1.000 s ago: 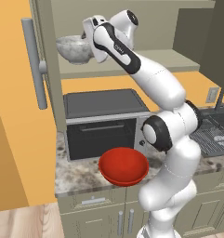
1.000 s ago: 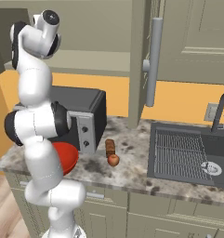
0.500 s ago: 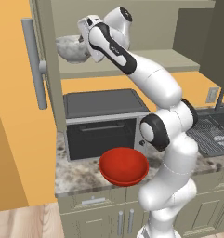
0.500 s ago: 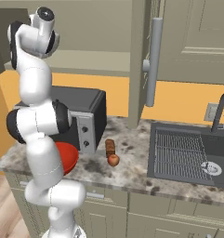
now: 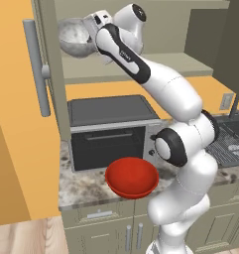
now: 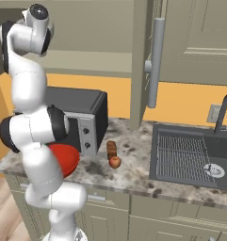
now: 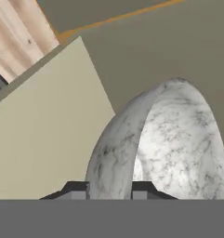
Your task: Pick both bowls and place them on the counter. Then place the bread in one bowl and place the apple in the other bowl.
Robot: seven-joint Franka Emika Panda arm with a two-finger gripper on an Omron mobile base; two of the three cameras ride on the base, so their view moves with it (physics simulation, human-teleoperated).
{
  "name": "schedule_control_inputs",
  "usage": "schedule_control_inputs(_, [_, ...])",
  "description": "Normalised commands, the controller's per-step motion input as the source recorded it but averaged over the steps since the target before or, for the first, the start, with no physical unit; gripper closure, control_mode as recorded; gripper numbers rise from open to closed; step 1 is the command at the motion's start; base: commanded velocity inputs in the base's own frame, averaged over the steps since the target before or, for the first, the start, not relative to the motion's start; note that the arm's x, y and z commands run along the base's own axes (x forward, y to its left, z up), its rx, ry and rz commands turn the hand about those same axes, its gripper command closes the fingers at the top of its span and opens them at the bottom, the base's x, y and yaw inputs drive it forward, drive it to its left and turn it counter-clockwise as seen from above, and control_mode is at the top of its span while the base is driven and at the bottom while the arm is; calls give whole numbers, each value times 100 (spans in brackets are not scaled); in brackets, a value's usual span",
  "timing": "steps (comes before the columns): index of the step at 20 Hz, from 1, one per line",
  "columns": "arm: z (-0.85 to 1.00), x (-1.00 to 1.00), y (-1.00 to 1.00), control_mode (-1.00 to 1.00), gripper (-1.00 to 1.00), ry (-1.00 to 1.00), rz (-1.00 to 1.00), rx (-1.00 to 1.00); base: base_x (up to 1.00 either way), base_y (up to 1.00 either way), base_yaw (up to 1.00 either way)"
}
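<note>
I see the gripper [image 7: 110, 189] clamped on the marbled bowl's [image 5: 75, 37] rim, one finger either side, up at the cabinet shelf [image 5: 141, 69]. Red bowl [image 5: 132, 177] sits well below that shelf, on the counter [image 5: 84, 188].

I am working in a home kitchen. A speckled stone bench [image 6: 133, 176] runs over beige cabinet fronts [image 6: 148, 216], with a dark microwave [image 5: 108, 129] standing on it and a dark sink [image 6: 190, 155] with a tap [image 6: 223, 110] set into it. Wall cupboards [image 6: 195, 42] with long grey handles [image 6: 154, 63] hang above, against an orange wall [image 6: 181, 101]. The floor [image 5: 22, 238] is pale wood.
</note>
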Motion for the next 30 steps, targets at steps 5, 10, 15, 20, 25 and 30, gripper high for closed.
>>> schedule_control_inputs(5, [-6,-98,-28,-100,100,-29,-5,7,0,0,0])
schedule_control_inputs(10, [-18,-100,-63,-100,100,-14,-17,8,0,0,0])
schedule_control_inputs(15, [-34,-100,-79,-100,100,-3,-21,11,0,0,0])
schedule_control_inputs(20, [-43,-98,-71,-100,100,0,-20,7,0,0,0])
schedule_control_inputs(25, [-35,-99,-71,-100,100,0,-21,8,0,0,0])
schedule_control_inputs(30, [-32,-78,-71,-100,100,5,-20,6,0,0,0])
